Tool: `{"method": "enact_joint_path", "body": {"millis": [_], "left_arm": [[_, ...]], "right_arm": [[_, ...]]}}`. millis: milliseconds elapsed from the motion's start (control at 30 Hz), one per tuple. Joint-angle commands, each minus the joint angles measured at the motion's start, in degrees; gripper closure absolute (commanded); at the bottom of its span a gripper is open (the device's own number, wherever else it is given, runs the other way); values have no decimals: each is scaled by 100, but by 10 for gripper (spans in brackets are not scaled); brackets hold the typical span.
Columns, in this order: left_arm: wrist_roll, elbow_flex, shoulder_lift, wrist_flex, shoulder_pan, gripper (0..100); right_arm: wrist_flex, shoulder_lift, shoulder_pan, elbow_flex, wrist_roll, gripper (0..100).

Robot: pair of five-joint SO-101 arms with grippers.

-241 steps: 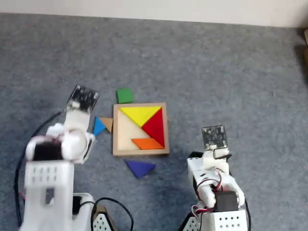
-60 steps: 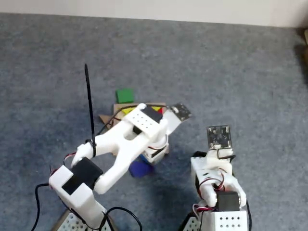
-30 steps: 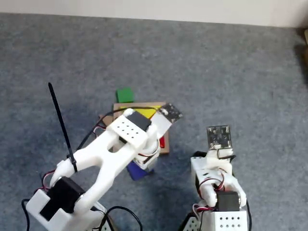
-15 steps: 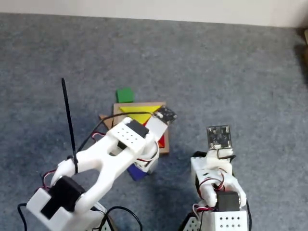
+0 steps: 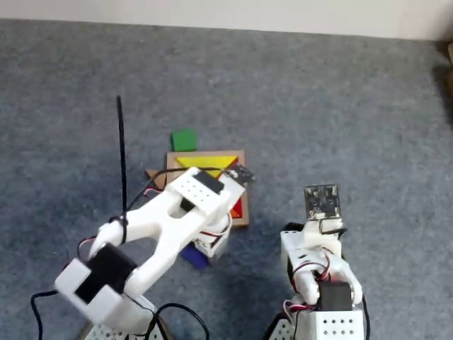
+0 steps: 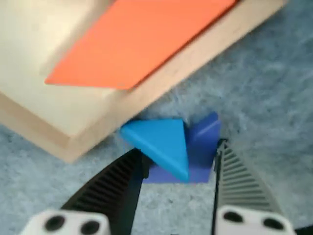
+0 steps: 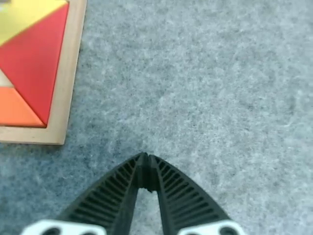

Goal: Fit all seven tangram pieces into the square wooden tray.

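Observation:
The square wooden tray point(image 5: 205, 154) holds a yellow triangle point(image 5: 202, 163), a red triangle point(image 5: 237, 207) and an orange parallelogram point(image 6: 142, 39). My left arm point(image 5: 177, 212) lies across the tray. Its gripper point(image 6: 179, 152) is just outside the tray's front rim point(image 6: 195, 63), open around a light blue triangle point(image 6: 161, 144) that overlaps a dark blue triangle point(image 6: 203, 134) on the carpet. A green square point(image 5: 183, 139) lies behind the tray and a tan piece point(image 5: 152, 173) at its left side. My right gripper point(image 7: 146, 171) is shut and empty over carpet, right of the tray point(image 7: 73, 73).
Grey carpet runs all around the tray. The right arm's base point(image 5: 318, 283) stands at the front right. A black cable point(image 5: 122, 156) sticks up from the left arm. Bare carpet lies behind and to the right.
The left arm took the light blue triangle from the tray's left side, swung over the tray and pulled back to its front edge. The right arm has not moved.

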Motion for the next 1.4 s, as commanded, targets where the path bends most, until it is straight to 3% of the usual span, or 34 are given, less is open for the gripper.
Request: {"method": "enact_joint_path", "body": {"millis": [0,300,667,1033,1367], "left_arm": [[-281,145,-840,105,101,776],[-308,127,-1798,53,-171,772],[-26,171,-804,-791,-567,776],[35,-84,-92,-879,-251,825],[26,-92,-92,-536,690,838]], "right_arm": [[-13,-48,84,884,0,993],[-13,-48,84,884,0,993],[-13,-48,84,884,0,993],[-13,-48,84,884,0,993],[-13,-48,84,884,0,993]]}}
